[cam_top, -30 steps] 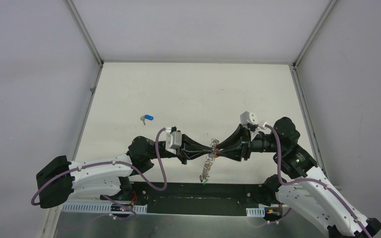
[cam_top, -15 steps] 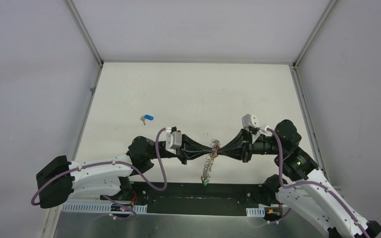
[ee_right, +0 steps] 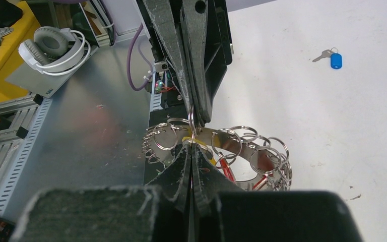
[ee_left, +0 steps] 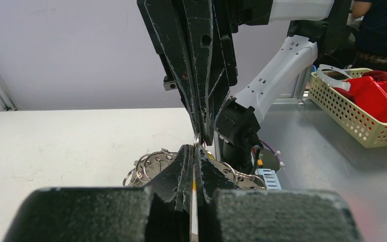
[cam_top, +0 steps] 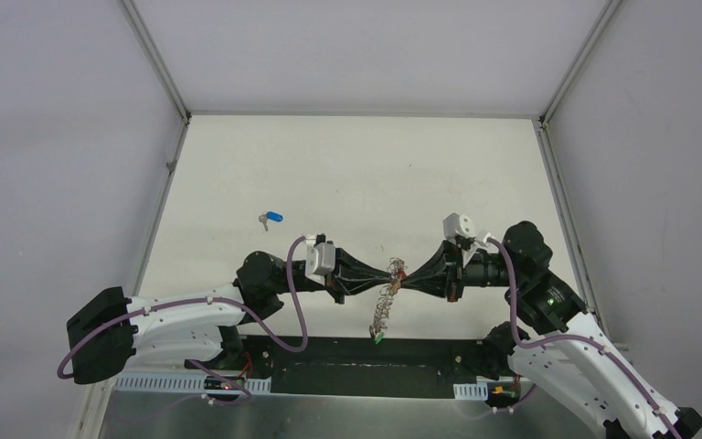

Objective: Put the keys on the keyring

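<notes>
The left pincer [cam_top: 387, 273] and right pincer [cam_top: 405, 273] meet tip to tip above the near edge of the worktop [cam_top: 356, 174], both clenched. At the meeting point a small ring of the keyring [cam_top: 384, 306] is nipped in the tips. The rest of the keyring, a bunch of linked silver rings, spreads out to both sides of the tips, farther toward the arm bases. In the left wrist view a thin yellow sliver shows between the left pincer's fingers [ee_left: 184, 169]; what it belongs to cannot be told. A key with a blue tag [cam_top: 271, 218] lies flat on the worktop, well apart from the left pincer, out to its left and farther from the arm bases.
</notes>
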`<action>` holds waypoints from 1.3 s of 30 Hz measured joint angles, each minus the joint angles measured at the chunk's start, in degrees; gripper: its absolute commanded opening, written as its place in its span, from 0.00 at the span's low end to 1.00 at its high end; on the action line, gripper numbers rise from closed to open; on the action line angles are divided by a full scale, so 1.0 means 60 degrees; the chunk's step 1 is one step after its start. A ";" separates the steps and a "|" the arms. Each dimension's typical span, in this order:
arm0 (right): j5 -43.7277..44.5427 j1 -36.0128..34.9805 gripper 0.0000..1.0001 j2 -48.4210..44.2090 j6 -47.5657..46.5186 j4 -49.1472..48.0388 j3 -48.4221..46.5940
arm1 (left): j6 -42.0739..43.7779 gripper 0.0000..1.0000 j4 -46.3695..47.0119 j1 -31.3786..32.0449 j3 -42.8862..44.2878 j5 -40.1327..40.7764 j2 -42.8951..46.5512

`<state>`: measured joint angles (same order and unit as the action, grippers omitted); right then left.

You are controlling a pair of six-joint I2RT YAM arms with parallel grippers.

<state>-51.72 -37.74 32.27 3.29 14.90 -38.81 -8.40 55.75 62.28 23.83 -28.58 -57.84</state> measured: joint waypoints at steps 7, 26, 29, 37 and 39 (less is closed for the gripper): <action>0.0000 0.0000 0.00 0.0131 -0.0135 0.0481 0.0007 | 0.0000 0.00 0.0011 0.0000 0.0000 0.0000 0.0000; -0.0211 0.0000 0.58 -0.0328 -0.0350 0.0488 0.0011 | 0.0004 0.00 0.0007 0.0000 0.0000 0.0000 0.0000; -0.0219 0.0000 0.56 -0.0251 -0.0321 0.0350 0.0011 | 0.0004 0.00 0.0007 0.0000 0.0000 0.0000 0.0000; -0.0215 0.0000 0.39 0.0226 -0.0018 -0.0138 0.0015 | 0.0000 0.00 0.0007 0.0000 0.0000 0.0000 0.0000; -0.0211 0.0000 0.33 0.0237 0.0058 -0.0302 0.0044 | 0.0000 0.00 0.0007 0.0000 0.0000 0.0000 0.0000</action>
<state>-52.99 -37.74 33.69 3.64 13.08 -38.54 -8.40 55.79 62.28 23.83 -28.58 -57.84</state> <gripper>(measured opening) 0.408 0.009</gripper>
